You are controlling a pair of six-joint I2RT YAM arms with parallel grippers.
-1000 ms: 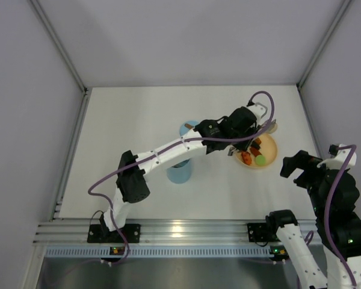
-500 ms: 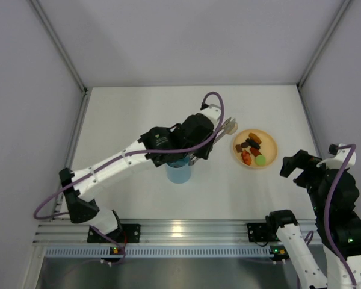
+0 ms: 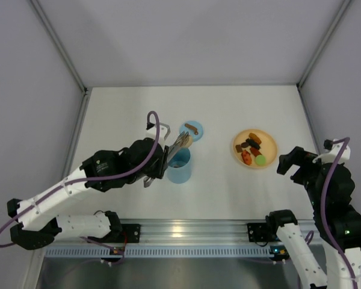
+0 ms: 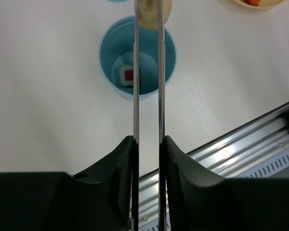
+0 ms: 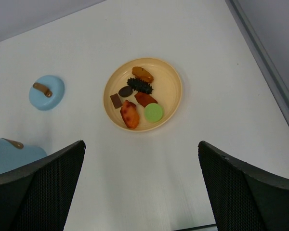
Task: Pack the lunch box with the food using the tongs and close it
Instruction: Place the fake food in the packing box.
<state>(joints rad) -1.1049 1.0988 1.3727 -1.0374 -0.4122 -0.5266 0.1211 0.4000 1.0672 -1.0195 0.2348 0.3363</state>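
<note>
My left gripper (image 4: 148, 140) is shut on the tongs (image 4: 136, 96), squeezing the two thin silvery arms near their joined end. Their tips hold a pale rounded piece of food over the far rim of the lunch box (image 4: 137, 57), an open light blue tub. One small white-and-red piece (image 4: 129, 75) lies on its bottom. From above, the left gripper (image 3: 163, 159) sits just left of the lunch box (image 3: 179, 171), with the tongs (image 3: 180, 143) slanting across it. The blue lid (image 3: 192, 130) lies flat behind. More food (image 5: 137, 94) lies on the plate. My right gripper (image 5: 140, 159) hangs open and empty.
The shallow orange-yellow plate (image 3: 271, 141) lies right of the tub, and a round green piece (image 5: 153, 112) sits at its near side. The lid (image 5: 46, 92) with its brown handle is left of the plate (image 5: 173, 82). The aluminium rail (image 3: 186, 232) runs along the table's near edge.
My left arm has swung left from the plate, carrying the tongs until they hang over the tub. The right arm has barely moved.
</note>
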